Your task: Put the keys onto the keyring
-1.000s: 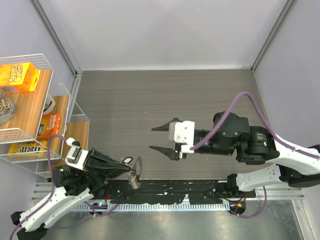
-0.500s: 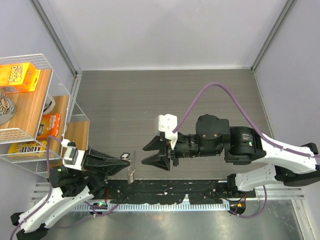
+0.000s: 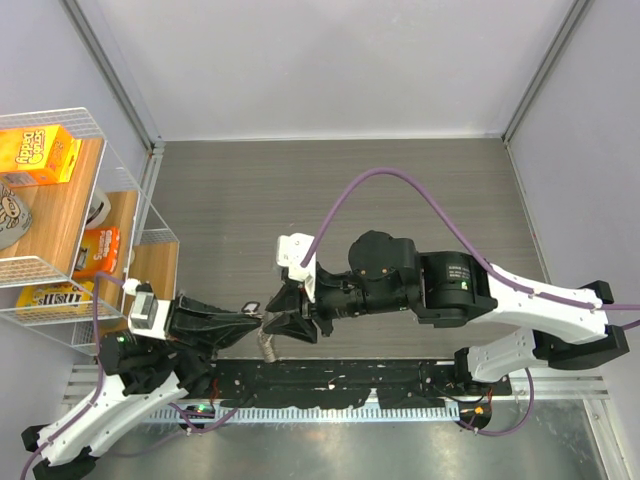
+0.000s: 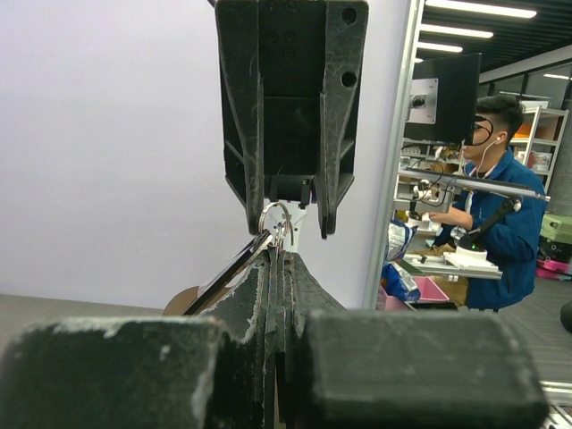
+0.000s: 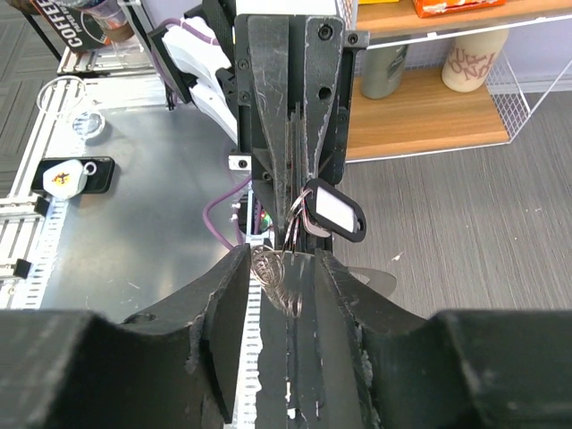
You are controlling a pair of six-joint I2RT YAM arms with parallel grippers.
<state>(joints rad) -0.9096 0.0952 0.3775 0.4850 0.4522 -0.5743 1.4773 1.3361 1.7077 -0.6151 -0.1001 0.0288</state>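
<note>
My left gripper [image 3: 257, 317] is shut on the thin wire loops of the keyring [image 5: 299, 214] and holds it up above the table's near edge. Below the loops hang a black-framed tag with a white label [image 5: 332, 213], a flat silver key [image 5: 374, 282] and a glittery coil of links [image 3: 267, 346]. My right gripper [image 3: 273, 322] faces the left one tip to tip. Its fingers [image 5: 223, 295] stand apart on either side of the coil [image 5: 275, 275]. In the left wrist view the ring [image 4: 275, 223] sticks out of my shut left gripper [image 4: 279, 255].
A wire shelf [image 3: 110, 150] with an orange box [image 3: 38, 152] and other packets stands at the left edge. A black rail [image 3: 340, 385] runs along the near edge between the arm bases. The dark wood-grain tabletop [image 3: 330, 190] stretches behind the grippers.
My right arm has swung left across the table, narrowing its jaws, until its fingers straddle the hanging coil. My left gripper has stayed shut on the keyring and barely moved.
</note>
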